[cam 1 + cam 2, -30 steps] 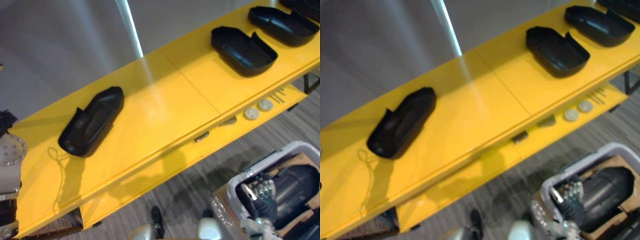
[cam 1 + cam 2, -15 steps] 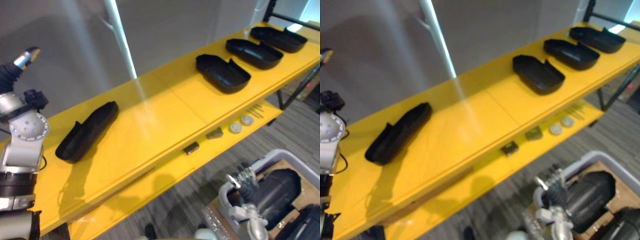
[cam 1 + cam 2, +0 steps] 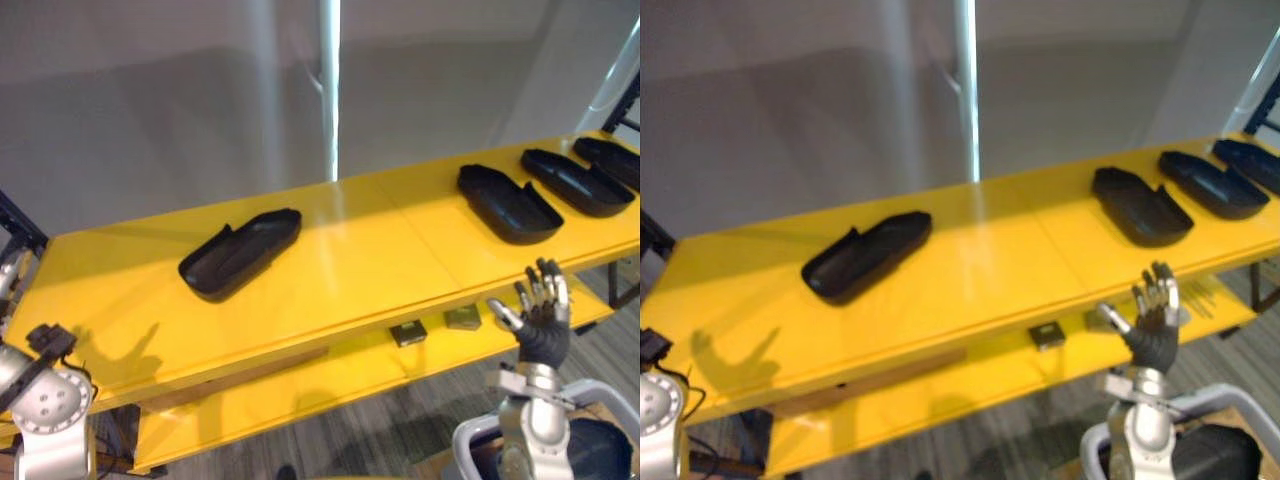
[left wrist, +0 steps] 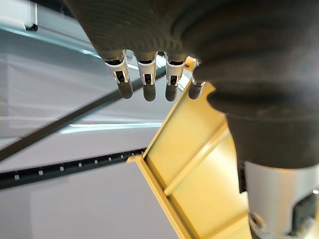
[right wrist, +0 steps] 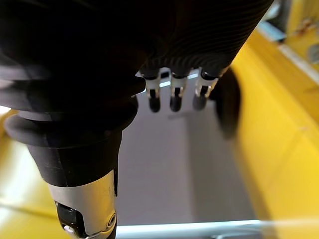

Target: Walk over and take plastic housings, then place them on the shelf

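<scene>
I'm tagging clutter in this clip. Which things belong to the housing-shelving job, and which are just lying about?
Job:
yellow shelf
four black housings on its top
white bin, probably the supply
right hand, open and empty
left hand, open

Lying about:
small dark block
small greenish block
Both sit on the lower ledge.

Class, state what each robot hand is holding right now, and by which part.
Nothing is held. Both the right hand and the left hand have straight, empty fingers.
</scene>
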Available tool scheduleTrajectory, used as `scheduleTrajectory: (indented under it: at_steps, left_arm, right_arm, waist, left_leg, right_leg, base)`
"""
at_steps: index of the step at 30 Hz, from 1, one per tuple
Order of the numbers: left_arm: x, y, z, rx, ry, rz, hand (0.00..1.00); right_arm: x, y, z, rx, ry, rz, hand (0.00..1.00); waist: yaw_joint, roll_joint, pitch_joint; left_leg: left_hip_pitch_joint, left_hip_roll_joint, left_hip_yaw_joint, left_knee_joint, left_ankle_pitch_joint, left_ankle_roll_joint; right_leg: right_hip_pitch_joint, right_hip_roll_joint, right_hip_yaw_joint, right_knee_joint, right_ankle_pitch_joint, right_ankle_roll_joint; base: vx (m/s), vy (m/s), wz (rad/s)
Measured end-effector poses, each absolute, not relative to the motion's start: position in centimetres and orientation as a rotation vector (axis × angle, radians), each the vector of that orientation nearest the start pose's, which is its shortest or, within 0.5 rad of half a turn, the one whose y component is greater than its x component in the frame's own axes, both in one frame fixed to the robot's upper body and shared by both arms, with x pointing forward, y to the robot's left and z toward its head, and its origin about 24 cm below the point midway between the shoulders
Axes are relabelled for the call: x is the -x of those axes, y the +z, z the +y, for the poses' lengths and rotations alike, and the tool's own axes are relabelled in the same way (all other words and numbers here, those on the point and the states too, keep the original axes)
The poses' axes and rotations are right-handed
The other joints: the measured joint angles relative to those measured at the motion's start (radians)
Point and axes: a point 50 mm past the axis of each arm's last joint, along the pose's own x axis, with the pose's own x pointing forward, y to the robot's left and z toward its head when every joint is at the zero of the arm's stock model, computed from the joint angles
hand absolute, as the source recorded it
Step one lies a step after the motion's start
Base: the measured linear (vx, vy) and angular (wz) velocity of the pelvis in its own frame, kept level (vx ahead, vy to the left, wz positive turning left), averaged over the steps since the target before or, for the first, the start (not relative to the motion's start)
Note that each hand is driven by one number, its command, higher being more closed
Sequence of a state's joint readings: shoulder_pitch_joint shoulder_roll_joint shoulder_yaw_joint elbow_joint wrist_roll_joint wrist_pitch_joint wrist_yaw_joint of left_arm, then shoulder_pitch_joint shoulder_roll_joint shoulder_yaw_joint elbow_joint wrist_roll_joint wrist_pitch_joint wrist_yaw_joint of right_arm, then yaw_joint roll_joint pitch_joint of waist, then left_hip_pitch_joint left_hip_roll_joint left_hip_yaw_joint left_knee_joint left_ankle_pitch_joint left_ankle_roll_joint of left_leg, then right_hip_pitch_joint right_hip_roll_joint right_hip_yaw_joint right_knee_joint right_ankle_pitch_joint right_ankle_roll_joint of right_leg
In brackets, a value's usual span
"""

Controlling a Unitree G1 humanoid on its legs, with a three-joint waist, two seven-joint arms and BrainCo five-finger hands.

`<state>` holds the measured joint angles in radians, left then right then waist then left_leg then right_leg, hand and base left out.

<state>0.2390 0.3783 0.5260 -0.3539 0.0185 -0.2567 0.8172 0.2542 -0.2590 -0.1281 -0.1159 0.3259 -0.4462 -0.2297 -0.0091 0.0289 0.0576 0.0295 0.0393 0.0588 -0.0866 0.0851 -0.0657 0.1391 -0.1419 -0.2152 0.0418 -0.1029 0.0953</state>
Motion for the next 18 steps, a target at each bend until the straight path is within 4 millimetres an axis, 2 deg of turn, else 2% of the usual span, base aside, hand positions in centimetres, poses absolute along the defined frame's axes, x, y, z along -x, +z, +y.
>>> scheduleTrajectory:
  at_steps: [5,7,10,14,15,17,18]
  left_arm:
    - [-12.5,16.0,32.8,-0.428,1.251,-0.664,0.00]
    - [-11.9,15.4,33.1,-0.418,1.280,-0.628,0.00]
    - [-11.0,13.3,33.7,-0.400,1.361,-0.508,0.00]
    - [-9.6,7.4,35.0,-0.291,1.474,-0.205,0.00]
    - [-9.4,6.6,35.1,-0.274,1.488,-0.160,0.00]
    - [-8.0,3.3,35.4,-0.268,1.546,0.012,0.00]
    - [-7.7,2.6,35.3,-0.267,1.559,0.051,0.00]
  right_arm:
    - [-18.3,8.1,-27.0,0.008,-0.519,-0.371,0.00]
    - [-18.3,8.8,-27.2,0.015,-0.521,-0.403,0.00]
    - [-18.3,9.2,-27.1,0.016,-0.513,-0.418,0.00]
    - [-18.7,9.5,-26.9,0.006,-0.508,-0.435,0.00]
    - [-18.8,9.5,-26.9,0.005,-0.507,-0.439,0.00]
    - [-19.0,9.7,-26.8,0.002,-0.504,-0.448,0.00]
    - [-19.1,9.8,-26.8,0.001,-0.503,-0.449,0.00]
  waist:
    - [0.002,0.001,-0.006]
    - [0.002,-0.001,-0.007]
    - [0.008,-0.005,-0.008]
    - [0.017,-0.010,-0.005]
    - [0.018,-0.012,-0.003]
    - [0.021,-0.024,0.004]
    - [0.021,-0.027,0.006]
  left_leg:
    - [-0.019,0.002,-0.020,0.000,0.012,-0.004]
    - [-0.020,0.003,-0.024,0.000,0.012,-0.005]
    - [-0.023,0.002,-0.028,0.001,0.012,-0.005]
    - [-0.030,0.001,-0.034,0.000,0.013,-0.004]
    - [-0.030,0.001,-0.035,0.000,0.013,-0.004]
    - [-0.031,0.000,-0.044,0.000,0.014,-0.004]
    - [-0.032,0.000,-0.047,0.000,0.014,-0.004]
  right_leg:
    - [-0.006,0.004,-0.020,-0.004,0.007,0.003]
    - [-0.003,0.005,-0.024,-0.003,0.013,0.007]
    - [-0.001,0.008,-0.027,-0.003,0.016,0.007]
    - [-0.004,0.008,-0.031,-0.003,0.016,0.007]
    - [-0.004,0.008,-0.032,-0.003,0.016,0.007]
    - [-0.002,0.008,-0.036,-0.002,0.015,0.007]
    - [-0.001,0.008,-0.039,-0.002,0.015,0.006]
  base:
    - [-0.03,-0.011,0.10]
    - [0.01,-0.022,0.08]
    - [0.02,-0.023,0.05]
    - [0.00,-0.014,0.04]
    - [-0.01,-0.008,0.04]
    - [-0.01,-0.014,0.08]
    - [-0.02,-0.019,0.14]
